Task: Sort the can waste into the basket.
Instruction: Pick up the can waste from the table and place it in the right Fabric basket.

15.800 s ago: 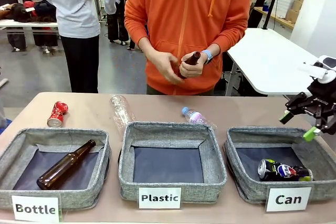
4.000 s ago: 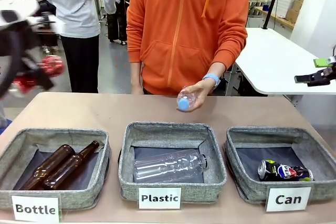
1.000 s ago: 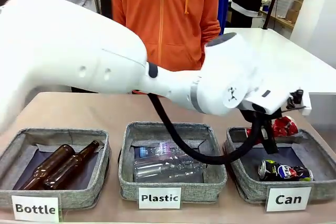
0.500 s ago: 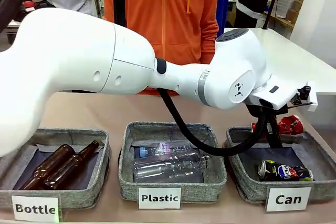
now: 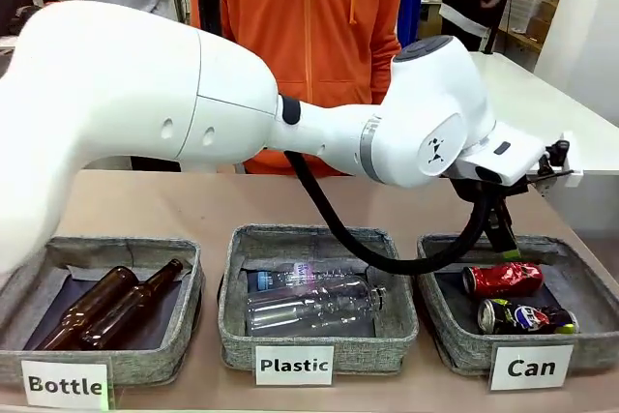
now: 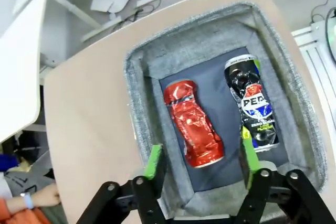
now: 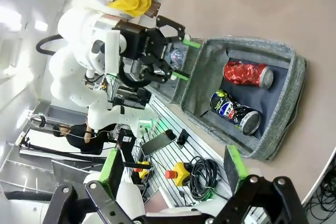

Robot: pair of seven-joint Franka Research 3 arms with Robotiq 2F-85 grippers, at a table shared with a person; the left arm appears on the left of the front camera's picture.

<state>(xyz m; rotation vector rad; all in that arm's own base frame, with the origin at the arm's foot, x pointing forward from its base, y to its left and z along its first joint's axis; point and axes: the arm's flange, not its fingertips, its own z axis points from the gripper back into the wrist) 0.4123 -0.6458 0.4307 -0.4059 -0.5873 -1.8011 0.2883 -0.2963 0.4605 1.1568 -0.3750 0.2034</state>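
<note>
The shiny red can [image 5: 502,279] lies on its side in the grey "Can" basket [image 5: 431,289], just behind the dark can with the blue, red and white logo [image 5: 527,317]. My left arm reaches across the table, and its gripper [image 5: 503,234] hangs open just above the basket's far side. In the left wrist view, the left gripper [image 6: 200,158] is spread wide above the red can [image 6: 194,129], with the dark can [image 6: 254,111] beside it in the basket [image 6: 135,129]. My right gripper [image 7: 173,166] is open and empty, off to the side, facing the basket [image 7: 294,87].
The "Plastic" basket [image 5: 232,326] in the middle holds clear bottles [image 5: 309,302]. The "Bottle" basket [image 5: 189,321] at the left holds two brown glass bottles [image 5: 97,307]. A person in an orange hoodie [image 5: 309,16] stands at the far side.
The left gripper carried the red can over the "Can" basket and opened; the can now lies in the basket beside the dark can.
</note>
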